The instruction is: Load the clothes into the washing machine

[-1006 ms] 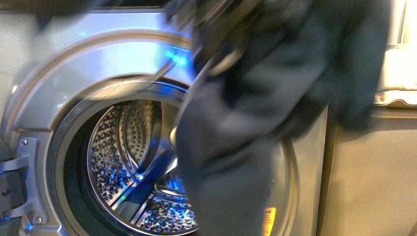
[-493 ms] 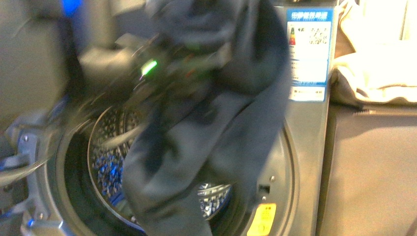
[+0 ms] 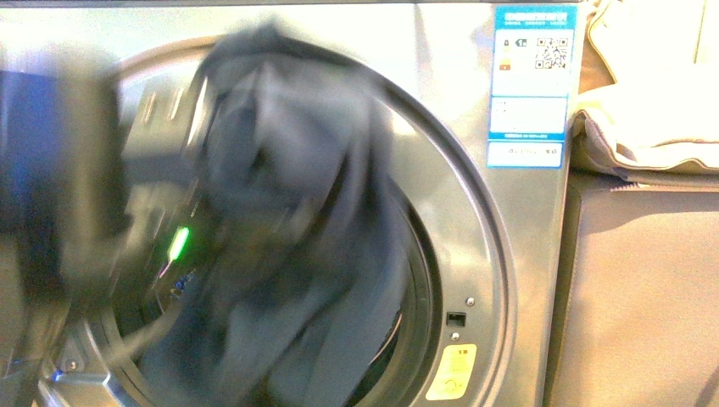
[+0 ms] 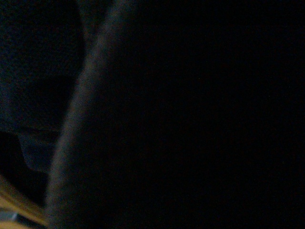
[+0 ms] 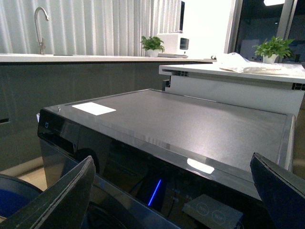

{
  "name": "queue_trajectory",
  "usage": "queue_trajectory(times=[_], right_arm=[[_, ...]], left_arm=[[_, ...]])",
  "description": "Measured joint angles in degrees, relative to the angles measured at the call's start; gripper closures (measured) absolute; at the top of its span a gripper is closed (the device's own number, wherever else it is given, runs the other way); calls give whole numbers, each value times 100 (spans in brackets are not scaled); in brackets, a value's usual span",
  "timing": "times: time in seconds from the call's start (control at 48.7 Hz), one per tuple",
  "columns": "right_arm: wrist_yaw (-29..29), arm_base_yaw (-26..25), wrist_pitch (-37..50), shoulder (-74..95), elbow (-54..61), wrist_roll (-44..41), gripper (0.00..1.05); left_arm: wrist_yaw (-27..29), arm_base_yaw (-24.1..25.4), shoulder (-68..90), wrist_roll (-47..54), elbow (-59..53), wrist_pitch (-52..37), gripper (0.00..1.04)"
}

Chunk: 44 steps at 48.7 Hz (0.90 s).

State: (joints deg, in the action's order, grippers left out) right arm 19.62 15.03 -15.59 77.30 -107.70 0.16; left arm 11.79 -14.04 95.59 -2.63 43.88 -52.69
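The clothes (image 3: 288, 220), a limp dark teal-blue garment, hang blurred in front of the round porthole of the silver-grey washing machine (image 3: 458, 170) and cover most of the opening. My left arm (image 3: 127, 229) is a blur with a green light at the left of the porthole. Its gripper is shut on the clothes and buried in the fabric. The left wrist view is dark. In the right wrist view my right gripper (image 5: 172, 162) stands open and empty above the machine's glossy black control panel (image 5: 143, 167), level with the flat grey top (image 5: 190, 114).
A blue energy label (image 3: 530, 85) and a yellow warning sticker (image 3: 451, 373) mark the machine's right front. A beige padded cushion (image 3: 653, 110) lies on the grey-brown cabinet (image 3: 644, 288) to the right. A counter with a tap (image 5: 40, 24) and plants stands beyond.
The clothes and my left arm have swung left and down across the porthole, and the drum is now mostly hidden behind the fabric. The front view has shifted and shows more of the machine's front.
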Motion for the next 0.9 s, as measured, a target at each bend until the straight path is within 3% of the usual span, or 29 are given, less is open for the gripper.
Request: queue_trajectory(times=[0.288,0.904], right_arm=[[0,0,0,-2,0,-2,7],[0,0,0,-4,0,-2,7]], left_arm=[[2,85,577,-4,9,-291,91],[358,173,2527,-4,2203,474,91]])
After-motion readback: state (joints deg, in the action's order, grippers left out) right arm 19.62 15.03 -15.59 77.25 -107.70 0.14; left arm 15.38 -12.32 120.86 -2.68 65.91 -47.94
